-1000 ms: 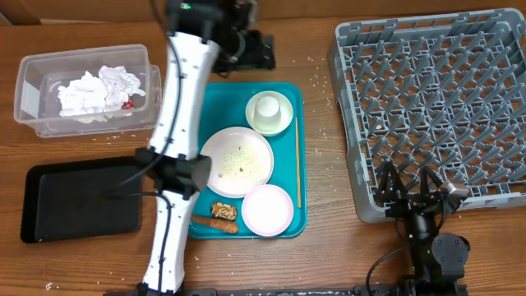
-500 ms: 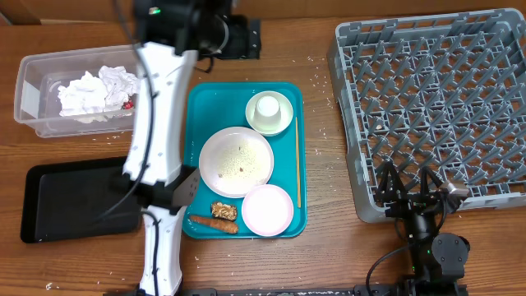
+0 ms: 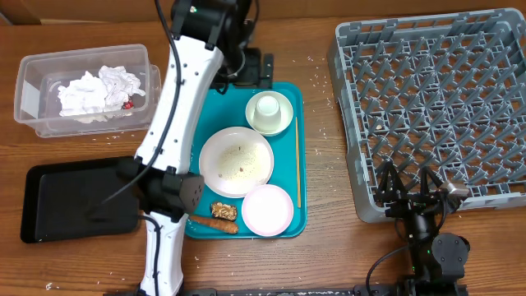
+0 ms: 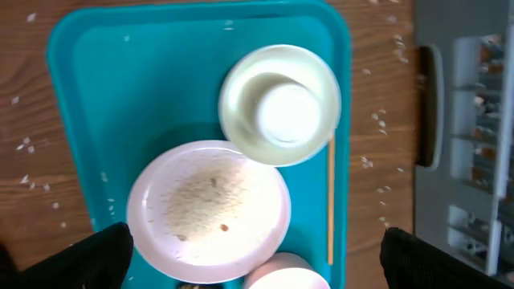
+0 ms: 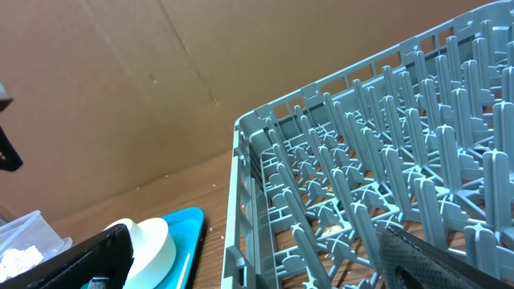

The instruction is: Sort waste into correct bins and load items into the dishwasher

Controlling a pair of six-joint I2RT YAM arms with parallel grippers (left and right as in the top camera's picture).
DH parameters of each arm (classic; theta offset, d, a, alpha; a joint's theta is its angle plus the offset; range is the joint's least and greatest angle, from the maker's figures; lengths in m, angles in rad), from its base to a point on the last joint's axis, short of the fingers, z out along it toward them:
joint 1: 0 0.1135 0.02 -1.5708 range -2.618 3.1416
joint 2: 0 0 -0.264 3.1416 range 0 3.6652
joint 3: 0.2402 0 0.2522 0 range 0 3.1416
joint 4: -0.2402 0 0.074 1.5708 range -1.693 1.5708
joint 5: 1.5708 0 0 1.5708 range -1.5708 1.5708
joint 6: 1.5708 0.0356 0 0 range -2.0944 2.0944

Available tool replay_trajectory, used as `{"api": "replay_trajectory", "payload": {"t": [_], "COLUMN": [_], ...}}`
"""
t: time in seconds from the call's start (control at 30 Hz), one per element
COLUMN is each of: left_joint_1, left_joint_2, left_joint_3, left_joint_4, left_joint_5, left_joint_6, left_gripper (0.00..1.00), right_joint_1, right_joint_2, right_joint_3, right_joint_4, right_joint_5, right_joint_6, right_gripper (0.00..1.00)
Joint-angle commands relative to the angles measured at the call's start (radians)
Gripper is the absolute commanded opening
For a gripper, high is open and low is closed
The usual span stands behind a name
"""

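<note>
My left gripper [image 3: 251,67] hangs open and empty high over the far edge of the teal tray [image 3: 199,107]; its fingertips [image 4: 104,253] frame the plate [image 4: 209,210] strewn with rice grains. An upturned cup [image 3: 268,108] sits in a pale bowl [image 3: 279,122], and a pink bowl [image 3: 267,209] lies at the tray's near end beside a carrot piece [image 3: 214,223] and a brown chunk [image 3: 223,210]. Crumpled tissue [image 3: 99,89] and a red wrapper [image 3: 128,104] lie in the clear tub [image 3: 29,99]. My right gripper [image 3: 408,187] stands open over the near-left corner of the grey rack [image 3: 427,99].
A shallow black tray [image 3: 74,201] lies at the near left. A thin wooden stick [image 3: 297,160] lies along the teal tray's right side. Loose rice grains dot the wood between tray and rack. The left arm's white links [image 3: 177,123] cross above the tray's left edge.
The left arm swung left, then back right, and its gripper now hangs closer to the teal tray's far edge. The right arm has not moved.
</note>
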Motion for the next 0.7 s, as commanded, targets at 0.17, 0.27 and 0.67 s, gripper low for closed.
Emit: {"api": "replay_trajectory", "payload": {"t": [0.17,0.27,0.67], "left_joint_1": [0.143,0.142,0.17], "left_joint_2": [-0.029,-0.047,-0.299], "left_joint_3": [-0.02,-0.09,-0.507], "left_joint_4": [-0.002,-0.002,-0.002], "left_joint_5": [0.219,0.225,0.051], "left_joint_6": [-0.002,0.019,0.023], "left_gripper": [0.91,0.92,0.94], "right_joint_1": [0.003,0.003,0.003], "right_joint_2": [-0.01,-0.01,-0.01], "right_joint_3": [-0.01,-0.01,-0.01], "right_joint_4": [0.006,0.006,0.006], "right_joint_5": [0.013,0.013,0.013], "right_joint_6": [-0.002,-0.002,-0.002], "right_gripper": [1.0,1.0,1.0]}}
